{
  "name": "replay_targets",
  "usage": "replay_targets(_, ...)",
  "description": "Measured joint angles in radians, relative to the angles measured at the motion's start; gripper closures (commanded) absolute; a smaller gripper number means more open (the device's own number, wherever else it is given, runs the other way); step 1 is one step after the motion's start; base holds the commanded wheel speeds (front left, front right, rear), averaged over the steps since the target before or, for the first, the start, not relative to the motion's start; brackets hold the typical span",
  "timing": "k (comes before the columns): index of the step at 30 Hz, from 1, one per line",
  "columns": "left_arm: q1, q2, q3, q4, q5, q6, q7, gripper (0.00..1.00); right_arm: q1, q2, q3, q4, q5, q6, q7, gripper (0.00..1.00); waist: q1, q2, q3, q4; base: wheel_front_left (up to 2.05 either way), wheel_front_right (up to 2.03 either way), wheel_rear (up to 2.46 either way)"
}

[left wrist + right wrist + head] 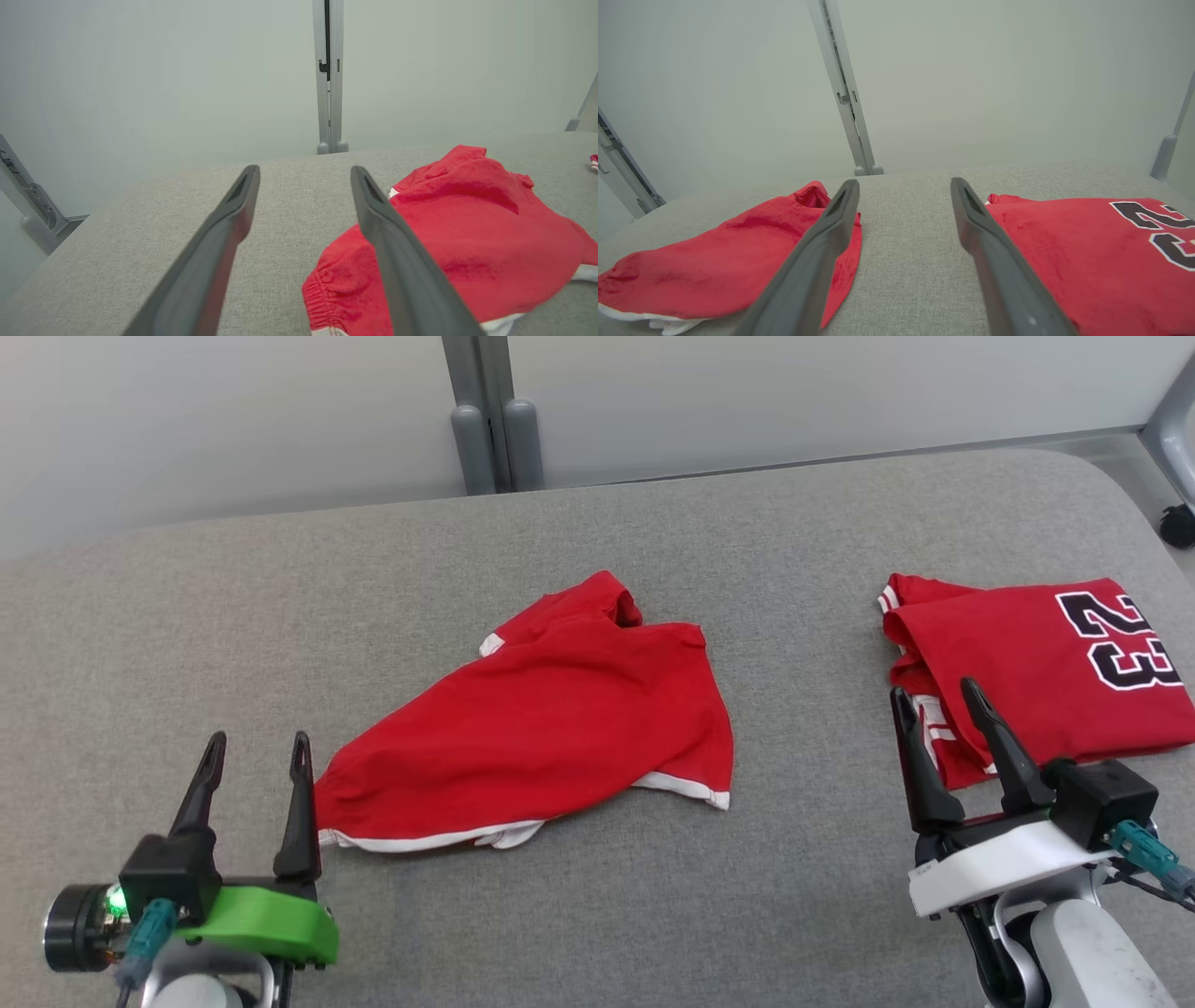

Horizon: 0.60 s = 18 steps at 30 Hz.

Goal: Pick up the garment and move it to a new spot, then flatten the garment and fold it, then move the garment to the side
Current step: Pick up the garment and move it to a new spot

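Head view is showing a big grey surface [280,616] with a red garment [560,719] lying in the middle of it. The red garment is looking crumpled and lumpy, not flat. White trim [429,841] is running along its near edge. One bunched end is pointing at the robot's left side.

The left gripper [259,739] is sitting at the lower left, just beside that bunched end. Its two dark fingers [301,793] are standing wide apart, and nothing is sitting between them. The nearer finger is not touching the cloth.

Left wrist view is showing the same thing. Bare grey surface is lying in the gap between the fingers, and the red garment [467,224] is lying off to one side, partly behind one finger.

The right gripper [934,689] is sitting at the lower right. Its fingers are wide apart too, and it is holding nothing. They are pointing over the near corner of a red shirt [1027,663], which is lying folded at the right end of the surface, well apart from the red garment. A black and white number 23 [1120,639] is showing on top of it.

Right wrist view is showing the red garment on one side, the red shirt on the other, and bare surface between the fingers.

A pale wall [233,420] and a grey post [495,429] are standing behind the surface.
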Motion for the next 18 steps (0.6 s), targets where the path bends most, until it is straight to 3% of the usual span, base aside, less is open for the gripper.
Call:
replay_targets(7,0.110,-0.051,0.060,-0.083,0.063,-0.008,0.000,0.00,0.062,0.019,-0.035,-0.024,-0.011,0.000,0.000,0.00,0.0000,0.0000,-0.017,0.017,0.00,0.00,0.00)
replay_targets(18,0.124,-0.113,0.122,-0.069,0.125,-0.061,0.000,0.00,0.068,0.011,-0.034,-0.023,-0.025,0.000,0.000,0.00,0.0000,0.0000,-0.019,0.025,0.00,0.00,0.00)
